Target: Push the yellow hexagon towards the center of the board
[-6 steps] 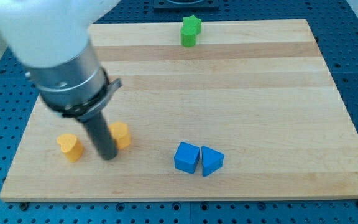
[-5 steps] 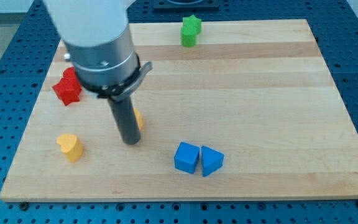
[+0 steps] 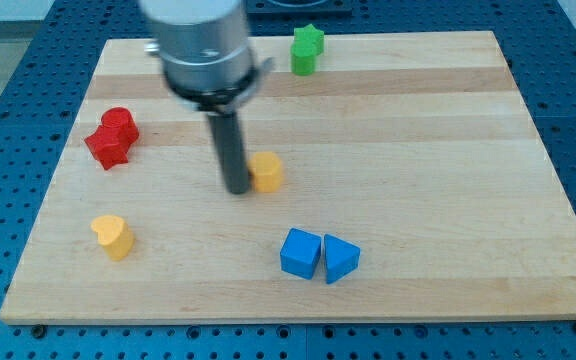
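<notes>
The yellow hexagon (image 3: 267,172) lies on the wooden board (image 3: 418,150), a little left of the board's middle. My tip (image 3: 239,188) rests on the board right against the hexagon's left side. The dark rod rises from the tip to the grey arm head at the view's top.
A yellow heart (image 3: 113,236) sits at the lower left. Two red blocks (image 3: 112,138) lie together at the left edge. A green star (image 3: 307,48) stands at the top edge. A blue cube (image 3: 300,253) and a blue triangle (image 3: 339,259) touch at the lower middle.
My tip has moved up and to the right, and the yellow hexagon has slid with it from the lower left towards the board's middle. The red blocks have come into view.
</notes>
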Robot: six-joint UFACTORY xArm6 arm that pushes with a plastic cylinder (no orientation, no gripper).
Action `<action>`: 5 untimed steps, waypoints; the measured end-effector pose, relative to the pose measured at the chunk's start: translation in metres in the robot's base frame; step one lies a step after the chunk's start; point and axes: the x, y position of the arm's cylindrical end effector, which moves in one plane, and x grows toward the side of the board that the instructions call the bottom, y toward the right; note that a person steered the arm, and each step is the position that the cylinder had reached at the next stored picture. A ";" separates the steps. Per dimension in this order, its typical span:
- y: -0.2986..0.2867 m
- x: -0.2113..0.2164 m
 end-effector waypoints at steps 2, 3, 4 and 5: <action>0.103 -0.041; 0.091 -0.047; 0.062 -0.062; 0.084 -0.087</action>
